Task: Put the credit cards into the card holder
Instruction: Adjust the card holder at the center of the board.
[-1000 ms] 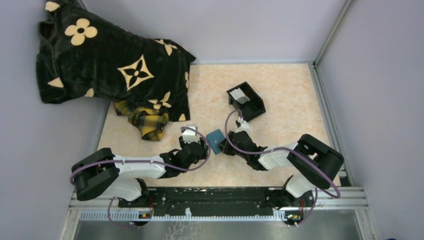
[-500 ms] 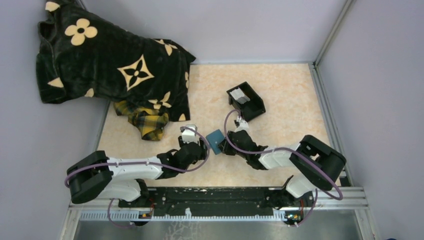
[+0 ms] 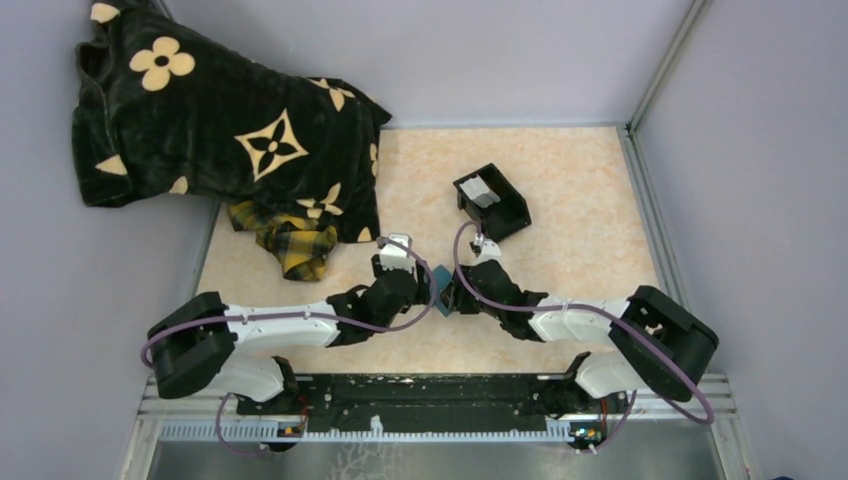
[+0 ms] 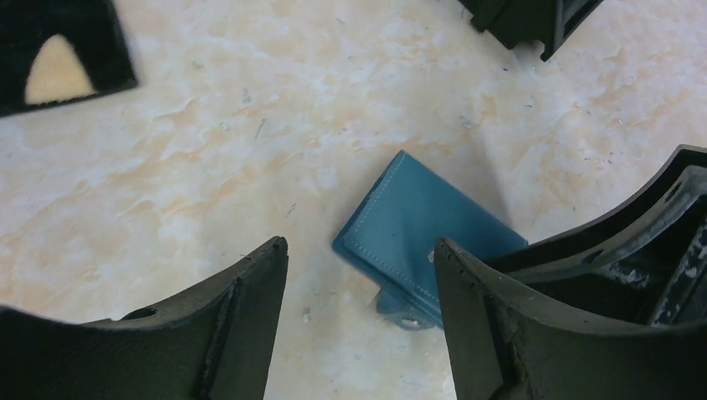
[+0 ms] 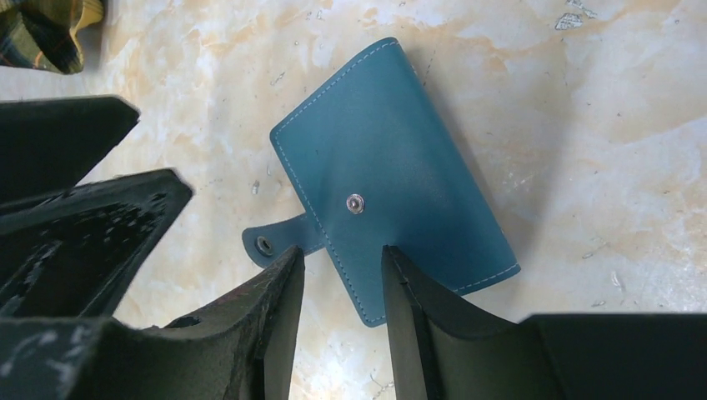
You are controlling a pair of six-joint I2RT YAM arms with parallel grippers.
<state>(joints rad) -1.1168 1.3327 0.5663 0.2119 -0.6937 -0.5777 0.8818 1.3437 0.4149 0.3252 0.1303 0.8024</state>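
Note:
The blue card holder (image 5: 392, 192) lies folded shut and flat on the table, its snap tab (image 5: 267, 244) undone. In the top view only a sliver of the card holder (image 3: 439, 278) shows between the two grippers. My right gripper (image 5: 340, 254) hovers over its near edge, jaws parted, gripping nothing. My left gripper (image 4: 358, 258) is open just left of the card holder (image 4: 425, 225), whose corner reaches between its fingertips. Pale credit cards (image 3: 481, 190) rest inside the black box (image 3: 503, 213) further back.
A black flowered blanket (image 3: 220, 130) and a yellow plaid cloth (image 3: 285, 240) cover the back left. Both grippers meet head-on at the table's middle, nearly touching. Grey walls and a metal rail (image 3: 650, 200) bound the table.
The right gripper's jaws have parted, leaving the card holder flat on the table. The left arm has moved forward and right, closing in on the card holder from the left.

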